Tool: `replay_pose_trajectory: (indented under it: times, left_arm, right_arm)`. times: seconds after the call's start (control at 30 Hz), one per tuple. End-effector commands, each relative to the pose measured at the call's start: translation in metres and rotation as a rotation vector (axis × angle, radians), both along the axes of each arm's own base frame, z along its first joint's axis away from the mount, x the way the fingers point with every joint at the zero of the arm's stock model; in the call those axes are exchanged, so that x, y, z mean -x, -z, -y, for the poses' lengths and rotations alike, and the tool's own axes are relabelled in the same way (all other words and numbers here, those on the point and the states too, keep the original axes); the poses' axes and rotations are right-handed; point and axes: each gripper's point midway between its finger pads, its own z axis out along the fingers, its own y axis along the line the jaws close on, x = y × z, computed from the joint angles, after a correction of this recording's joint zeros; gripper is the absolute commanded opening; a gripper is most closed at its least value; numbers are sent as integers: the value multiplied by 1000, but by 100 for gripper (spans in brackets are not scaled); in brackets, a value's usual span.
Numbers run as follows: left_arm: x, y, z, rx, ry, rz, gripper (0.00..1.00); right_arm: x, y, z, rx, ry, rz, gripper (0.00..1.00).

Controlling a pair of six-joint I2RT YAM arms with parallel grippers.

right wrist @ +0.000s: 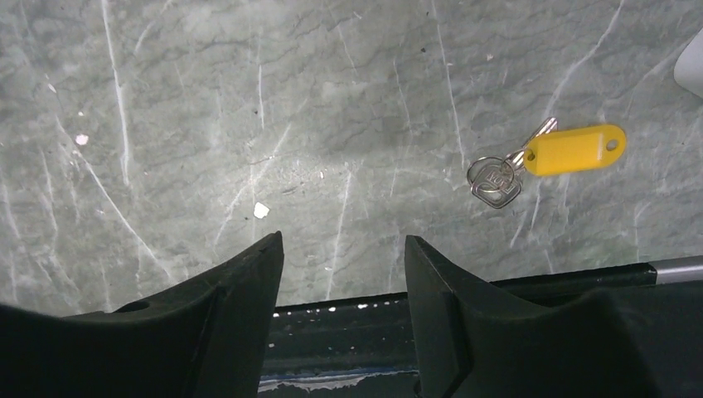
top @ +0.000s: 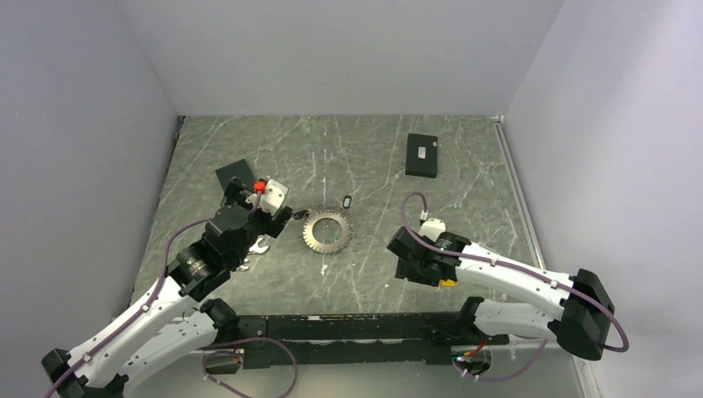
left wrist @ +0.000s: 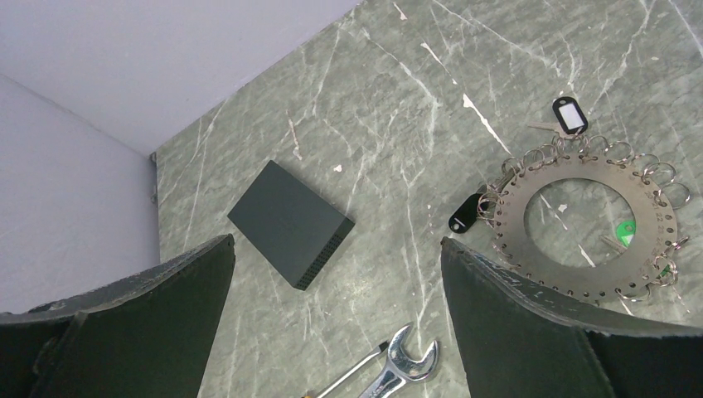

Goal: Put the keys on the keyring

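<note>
Marble table (top: 373,157) — one keyring (top: 326,230), one key (right wrist: 496,181); two boxes (top: 423,155)

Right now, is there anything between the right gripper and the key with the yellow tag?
No. The right wrist view shows only bare table between the right gripper and the key with the yellow tag.

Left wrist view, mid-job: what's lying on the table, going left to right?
black box → wrench → small black tag → keyring
</note>
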Motion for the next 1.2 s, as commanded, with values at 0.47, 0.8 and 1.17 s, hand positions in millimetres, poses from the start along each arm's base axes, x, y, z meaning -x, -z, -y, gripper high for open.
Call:
replay_pose_trajectory:
  times: [0.47,0.8,1.17]
  left_arm:
    - [-2,-19,2,50,-4,29,99]
    - [-3,-15,2,38,-8,21,99]
    - [-4,-13,1,21,-17,19,99]
  right_arm:
    - [-4,26,48,104,271,100,52]
    - [-30,38,53,40,267,119,34]
    - [-20,39,49,48,229,40,30]
